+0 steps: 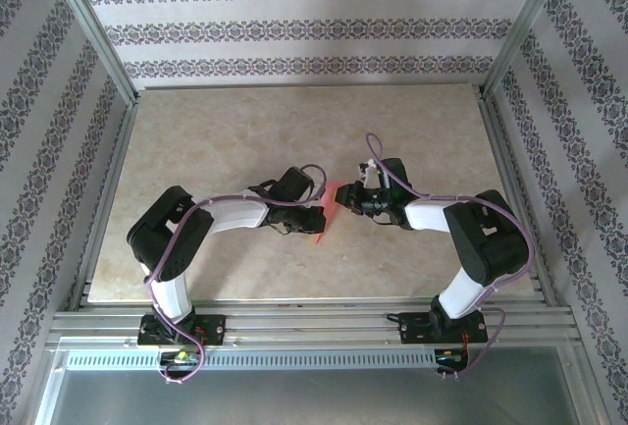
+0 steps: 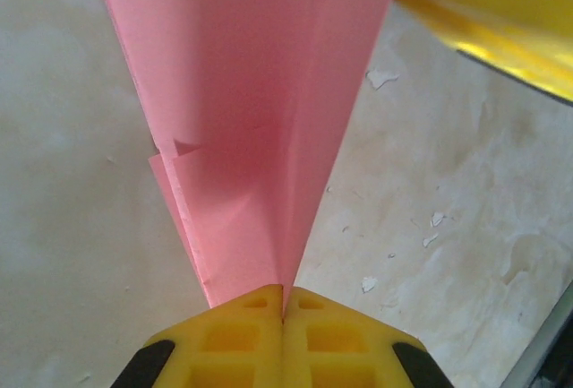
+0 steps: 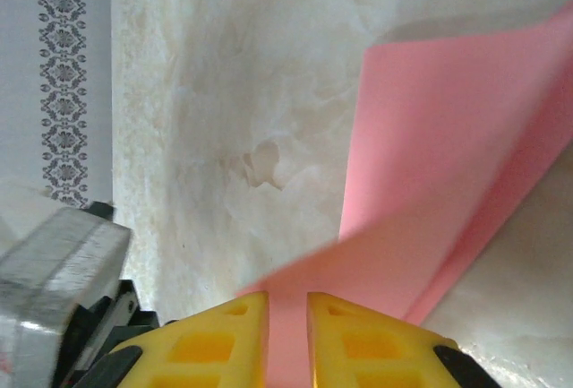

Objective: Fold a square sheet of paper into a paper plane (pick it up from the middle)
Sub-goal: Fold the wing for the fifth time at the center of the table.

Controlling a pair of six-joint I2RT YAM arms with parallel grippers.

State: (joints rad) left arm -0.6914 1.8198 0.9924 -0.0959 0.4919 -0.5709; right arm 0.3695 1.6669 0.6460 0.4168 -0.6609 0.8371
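The salmon-pink paper [image 1: 331, 207], folded into a narrow pointed dart with a centre crease and layered flaps, is held above the table between the two arms. My left gripper [image 1: 314, 219] is shut on its pointed end; in the left wrist view the yellow fingertips [image 2: 260, 307] pinch the paper [image 2: 251, 92] where it narrows to a point. My right gripper [image 1: 351, 199] is at the paper's wide end. Its yellow jaws [image 3: 288, 303] stand a narrow gap apart, with a pink flap [image 3: 448, 137] lying across and behind them. The right gripper's yellow finger [image 2: 501, 12] shows beside the wide end.
The beige marbled table top [image 1: 245, 140] lies under both arms. Aluminium frame rails [image 1: 314, 322] run along the near edge and up the sides. Patterned walls [image 1: 294, 27] close in the back and both sides.
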